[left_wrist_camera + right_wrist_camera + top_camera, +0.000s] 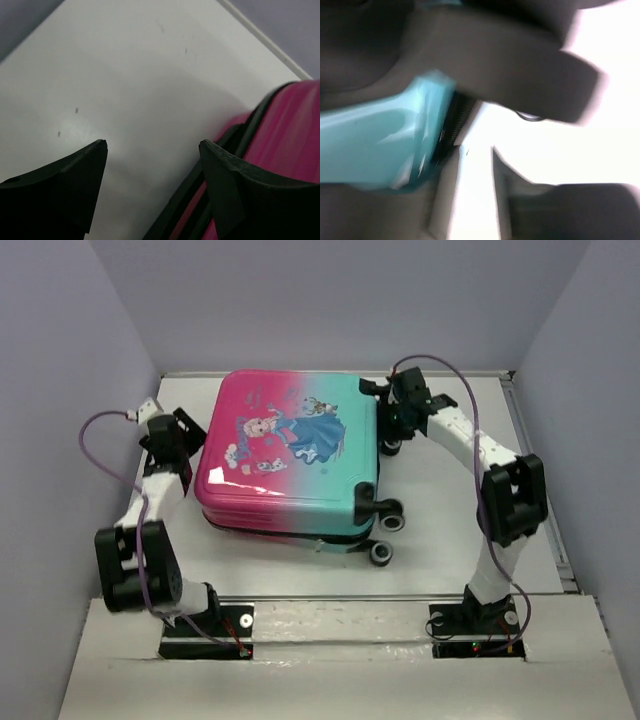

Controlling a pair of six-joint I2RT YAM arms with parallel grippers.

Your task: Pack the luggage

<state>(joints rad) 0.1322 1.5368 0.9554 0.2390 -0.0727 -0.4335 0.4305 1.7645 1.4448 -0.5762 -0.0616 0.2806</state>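
Closed luggage (290, 465) lies flat on the white table (450, 540), with an arm at each end.

Top view: the glossy hard shell, pink at 9 o'clock fading to teal at 3, fills the table's middle. A cartoon princess (300, 430) in blue is printed on the lid, and the marks round her are too small to read. Black wheels (385, 522) jut out at 4 o'clock. Bare table lies open at 3 and 6 o'clock, and grey walls (60, 390) close in at 9, 12 and 3. The left gripper (185, 435) sits just beside the pink end, the right gripper (398, 412) at the teal end's far corner. Left wrist view: the matte black fingers (65, 190) stand wide apart over bare table, with pink shell and black trim (200, 200) at 4 o'clock. Right wrist view: it is blurred, with teal shell at 9 o'clock beside a ribbed dark strip (454, 117). I cannot tell whether this gripper is spread or closed.
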